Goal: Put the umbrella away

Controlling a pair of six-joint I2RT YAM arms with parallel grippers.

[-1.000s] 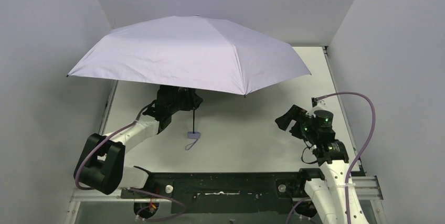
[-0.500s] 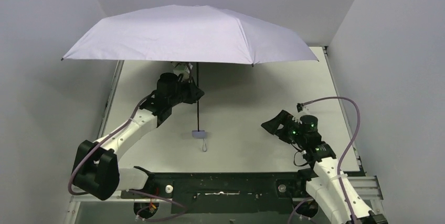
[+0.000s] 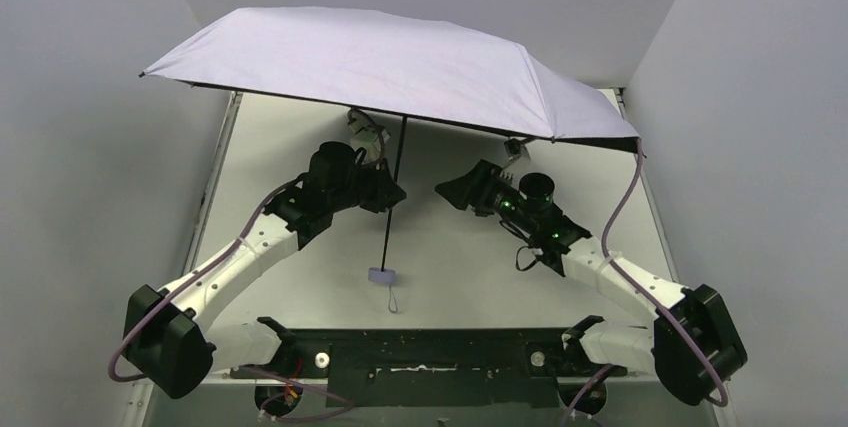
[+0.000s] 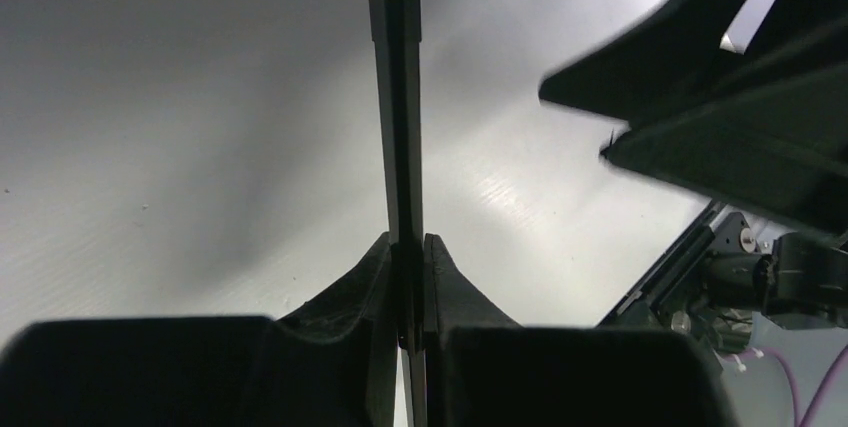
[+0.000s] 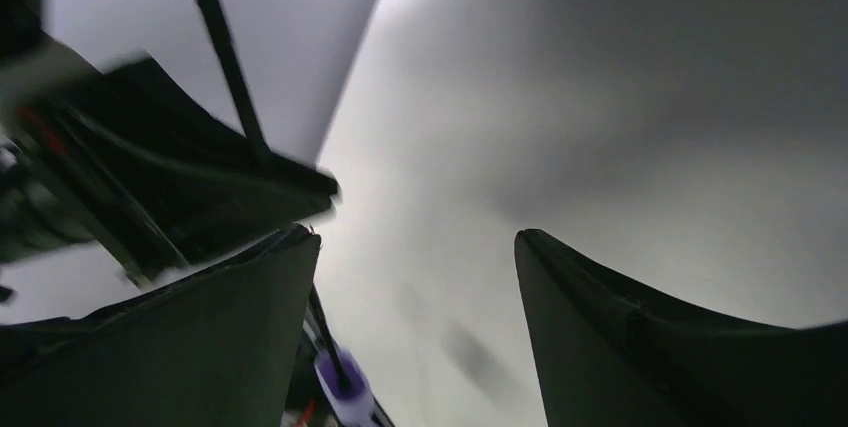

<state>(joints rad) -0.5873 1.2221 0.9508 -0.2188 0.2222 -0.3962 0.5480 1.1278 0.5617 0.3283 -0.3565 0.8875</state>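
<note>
The umbrella stands open, its pale lavender canopy point(image 3: 380, 62) spread over the back of the table and tilted down to the right. Its thin black shaft point(image 3: 393, 207) runs down to the small lavender handle point(image 3: 381, 274), and the wrist loop point(image 3: 392, 297) hangs below. My left gripper point(image 3: 392, 190) is shut on the shaft point(image 4: 397, 97), pinching it between both fingers point(image 4: 408, 247). My right gripper point(image 3: 450, 193) is open just right of the shaft, nothing between its fingers point(image 5: 415, 237). In the right wrist view the handle point(image 5: 343, 387) shows just right of the left finger.
The white table point(image 3: 470, 277) is boxed in by pale walls on the left, back and right. The canopy's right tip point(image 3: 636, 144) reaches close to the right wall. A purple cable point(image 3: 620, 202) loops off my right arm. A black rail point(image 3: 420, 347) runs along the near edge.
The umbrella has risen and its canopy now tilts down to the right. My right arm has swung left and forward, from the right edge to just beside the shaft.
</note>
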